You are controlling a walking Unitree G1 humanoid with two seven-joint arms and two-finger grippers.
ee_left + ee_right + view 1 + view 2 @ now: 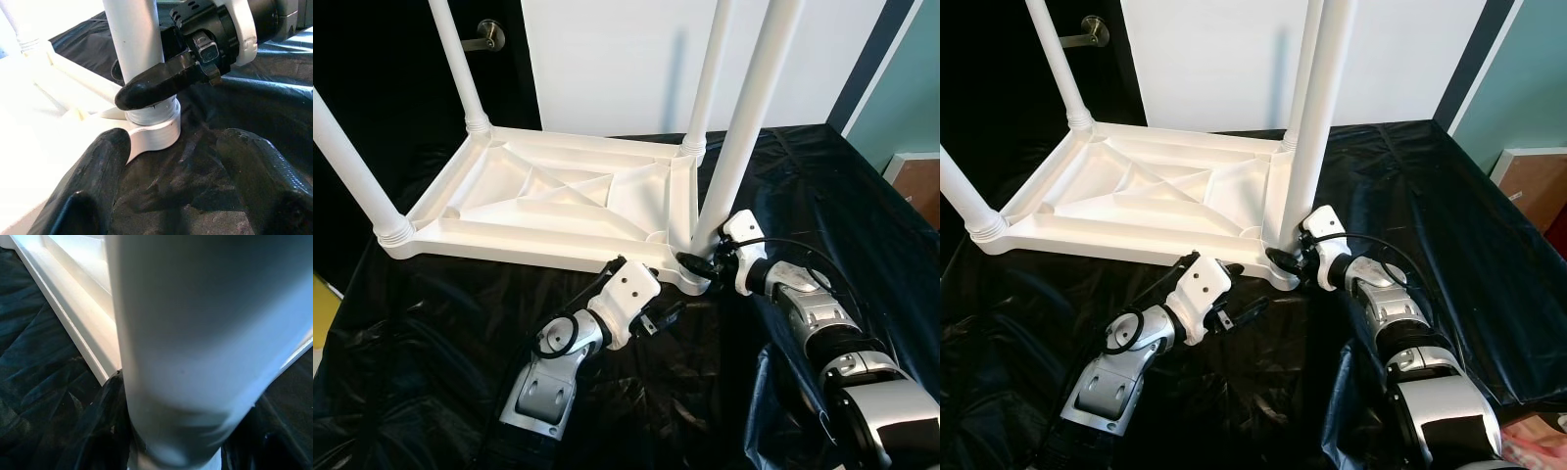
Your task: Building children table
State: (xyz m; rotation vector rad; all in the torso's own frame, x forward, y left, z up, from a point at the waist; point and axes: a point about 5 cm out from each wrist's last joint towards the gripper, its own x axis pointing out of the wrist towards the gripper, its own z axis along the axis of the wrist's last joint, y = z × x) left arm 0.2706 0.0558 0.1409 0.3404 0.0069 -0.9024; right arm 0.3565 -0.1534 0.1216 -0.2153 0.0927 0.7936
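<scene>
Left eye view puts the white children's table (558, 201) upside down in the middle of the frame, its ribbed underside facing up and its four white legs rising out of the corner sockets. It lies on a black plastic sheet (431, 333) that covers the surface below. The nearest leg (739, 147), right of centre, stands in the front right corner socket. The right gripper (698, 262) reaches in from the lower right and closes around the base of this leg, just above the threaded collar. The left gripper (668, 315) lies low at centre bottom, just in front of the table's front edge, with its fingers spread and nothing between them.

Left wrist view adds the detail at the joint: one black finger (156, 83) of the right gripper presses against the leg (134, 44) right above the ribbed collar (154, 122), and the left gripper's own two fingers (93, 186) stand wide apart over the black sheet, near the socket but not touching it.

Right wrist view is very close on the leg (195, 342), with the table's rim (73, 328) running to the upper left.

At the upper left of the left eye view a metal door handle (487, 37) shows on a dark door.
</scene>
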